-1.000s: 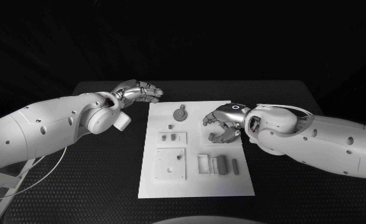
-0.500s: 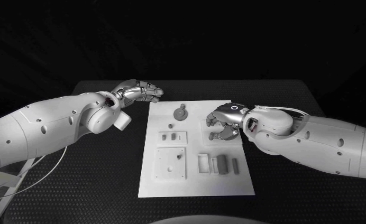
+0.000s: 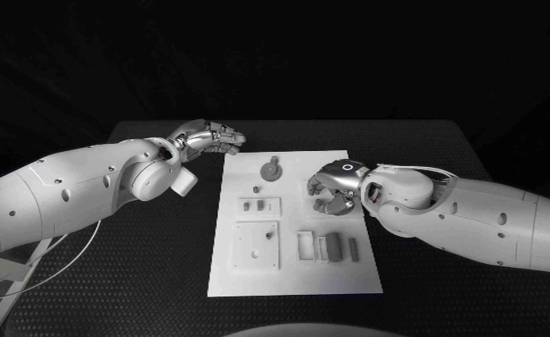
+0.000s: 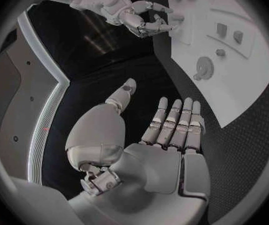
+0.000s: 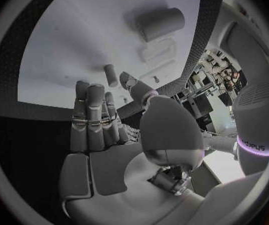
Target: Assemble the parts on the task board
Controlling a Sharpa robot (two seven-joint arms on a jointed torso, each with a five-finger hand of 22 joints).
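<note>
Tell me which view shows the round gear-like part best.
The head view: the round gear-like part lies whole and unblocked at the task board's far end. The left wrist view shows it small and distorted; in the right wrist view I cannot pick it out.

White task board (image 3: 344,273) on black table (image 3: 137,273), fine dotted weave pattern on tabletop; grey parts (image 3: 329,246) near board's near right corner, grey round part (image 3: 272,170) near far edge; silver left hand (image 3: 210,137), silver right hand (image 3: 334,191), white arms
</note>
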